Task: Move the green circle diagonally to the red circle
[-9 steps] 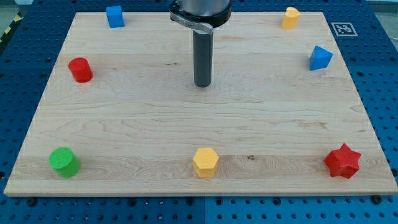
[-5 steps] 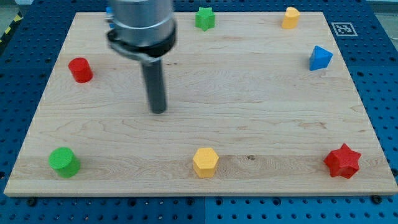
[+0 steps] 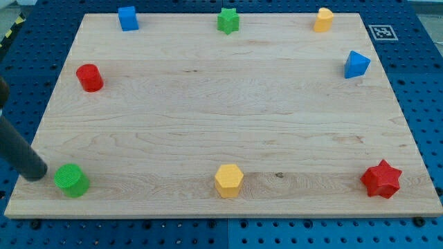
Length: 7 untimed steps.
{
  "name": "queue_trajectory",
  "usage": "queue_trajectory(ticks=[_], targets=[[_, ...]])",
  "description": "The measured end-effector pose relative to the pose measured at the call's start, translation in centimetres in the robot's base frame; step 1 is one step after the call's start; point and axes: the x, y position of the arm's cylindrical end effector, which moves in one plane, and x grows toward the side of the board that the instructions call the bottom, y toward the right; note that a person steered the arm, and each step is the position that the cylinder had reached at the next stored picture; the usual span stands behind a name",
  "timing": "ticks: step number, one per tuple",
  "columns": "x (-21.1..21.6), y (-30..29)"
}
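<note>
Far left of the view: my tip (image 3: 36, 174) rests on the wooden worktop (image 3: 221, 131) near its lower-left corner, the dark rod slanting up and out past the view's left edge. No pincer on this rig, so there is no opening or hold to report; the rod ends bare. The green circle (image 3: 71, 180) sits just beside my tip, on its right and a shade lower, whether touching or a hair apart I cannot tell. The red circle (image 3: 89, 77) lies well above it, toward the view's top and slightly right. Judgement: my tip stands left of the green circle, so a push from here would send it right along the bottom edge; to drive it up toward the red circle, my tip likely needs to get below and left of it first. Count, left to right: one green circle, one red circle, one blue cube (image 3: 127, 18), one green star (image 3: 227, 20), one yellow hexagon (image 3: 228, 180), one yellow block (image 3: 322, 19) of unclear shape, one blue triangle (image 3: 356, 64), one red star (image 3: 381, 179).
</note>
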Motion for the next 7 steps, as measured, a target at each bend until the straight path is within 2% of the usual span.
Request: queue_trajectory(ticks=[1,3,4,6,7], targets=[[0.0,0.0],[3.6,5.1],[3.7,6.8],[1.8,11.1],[-0.7,13.3]])
